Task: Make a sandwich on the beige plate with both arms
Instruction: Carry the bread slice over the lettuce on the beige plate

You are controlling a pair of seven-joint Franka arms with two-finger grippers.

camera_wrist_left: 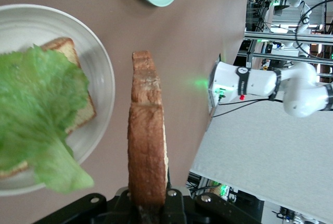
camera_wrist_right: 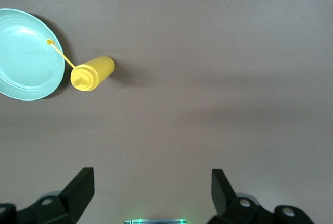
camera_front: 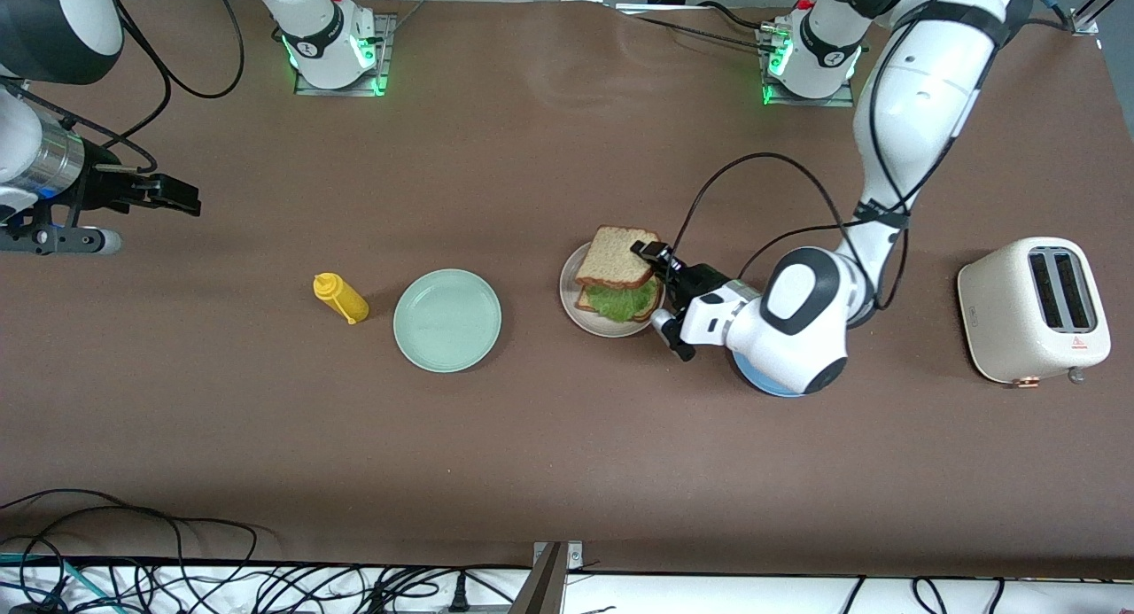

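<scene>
From the front view, the right gripper (camera_front: pixel 182 198) hangs over bare table (camera_front: pixel 567 454) at the right arm's end, where that arm waits. Only the right wrist view shows how it stands: its two fingers (camera_wrist_right: pixel 78 190) are spread wide with nothing between them.

Next along the table stands a yellow squeeze bottle (camera_front: pixel 340 298), just beside a mint green plate (camera_front: pixel 447 320). The right wrist view adds a detail lost from the front: a thin yellow tether runs from the bottle's nozzle to a small cap lying over the green plate's rim.

Toward the left arm's end lies the beige plate (camera_front: pixel 611 326), round and pale. On it rest a bottom slice of bread (camera_wrist_left: pixel 78 112) and a ruffled lettuce leaf (camera_front: pixel 625 300). The left gripper (camera_front: pixel 654 252) is clamped on the edge of the top slice (camera_front: pixel 625 258), a square of white bread with a brown crust, held over the plate. From the front it seems to sit on the lettuce; the left wrist view shows it edge-on and clear of the leaf and the plate.

A blue plate (camera_front: pixel 766 385) peeks from under the left arm's wrist. A cream toaster (camera_front: pixel 1032 308) stands at the left arm's end.
</scene>
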